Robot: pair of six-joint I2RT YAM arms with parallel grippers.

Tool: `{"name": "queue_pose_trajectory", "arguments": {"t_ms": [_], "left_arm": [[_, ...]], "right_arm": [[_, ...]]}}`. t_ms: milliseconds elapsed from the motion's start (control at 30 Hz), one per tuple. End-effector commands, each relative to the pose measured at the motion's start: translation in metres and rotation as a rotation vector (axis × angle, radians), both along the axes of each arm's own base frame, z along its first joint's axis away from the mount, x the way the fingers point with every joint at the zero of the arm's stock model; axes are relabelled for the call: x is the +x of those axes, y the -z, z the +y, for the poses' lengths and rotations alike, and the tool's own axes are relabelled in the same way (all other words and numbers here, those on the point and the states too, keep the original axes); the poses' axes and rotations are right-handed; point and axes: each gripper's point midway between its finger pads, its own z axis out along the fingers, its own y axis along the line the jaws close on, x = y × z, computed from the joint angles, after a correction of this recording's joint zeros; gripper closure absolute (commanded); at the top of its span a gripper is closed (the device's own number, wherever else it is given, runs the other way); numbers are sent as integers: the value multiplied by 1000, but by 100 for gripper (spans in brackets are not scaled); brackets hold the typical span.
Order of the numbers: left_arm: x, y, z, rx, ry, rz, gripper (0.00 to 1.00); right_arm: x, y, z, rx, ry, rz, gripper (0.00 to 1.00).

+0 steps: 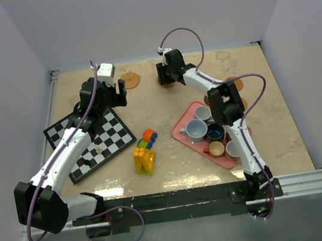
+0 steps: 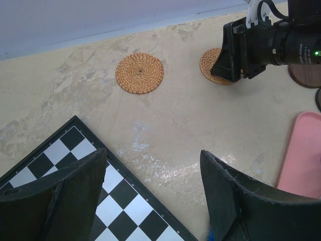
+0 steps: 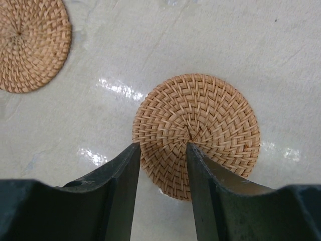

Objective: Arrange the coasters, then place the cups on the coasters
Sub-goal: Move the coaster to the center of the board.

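Two woven orange-tan coasters lie at the back of the table. One coaster (image 1: 130, 79) (image 2: 140, 73) (image 3: 25, 45) lies free. My right gripper (image 1: 164, 79) (image 3: 162, 146) stands open over the other coaster (image 3: 200, 125) (image 2: 210, 64), one finger by its left rim and one at its centre. Dark brown coasters (image 1: 237, 85) (image 2: 306, 75) lie behind the pink tray (image 1: 181, 131) (image 2: 303, 150). On the tray stand several cups, among them a pale blue cup (image 1: 195, 129), a navy cup (image 1: 215, 132) and a tan cup (image 1: 216, 148). Over the chessboard's far corner my left gripper (image 1: 117, 93) (image 2: 153, 160) hangs open and holds nothing.
A black-and-white chessboard (image 1: 91, 140) (image 2: 100, 201) lies at the left. Colourful toy blocks (image 1: 145, 158) stand in the middle near the front. Walls close the table on the left, back and right.
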Motion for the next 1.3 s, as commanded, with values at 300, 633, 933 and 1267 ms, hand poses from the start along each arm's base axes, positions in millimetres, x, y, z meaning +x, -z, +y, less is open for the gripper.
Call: {"name": "queue_pose_trajectory", "arguments": {"t_ms": [300, 633, 933, 1267], "left_arm": [[4, -6, -4, -17, -4, -27, 21], [4, -5, -6, -19, 4, -25, 21], [4, -5, -7, -18, 5, -24, 21], [4, -4, -7, -17, 4, -22, 20]], "right_arm": [[7, 3, 30, 68, -6, -3, 54], [7, 6, 39, 73, -14, -7, 54], [8, 7, 40, 69, -4, -12, 53], [8, -12, 43, 86, -16, -34, 50]]}}
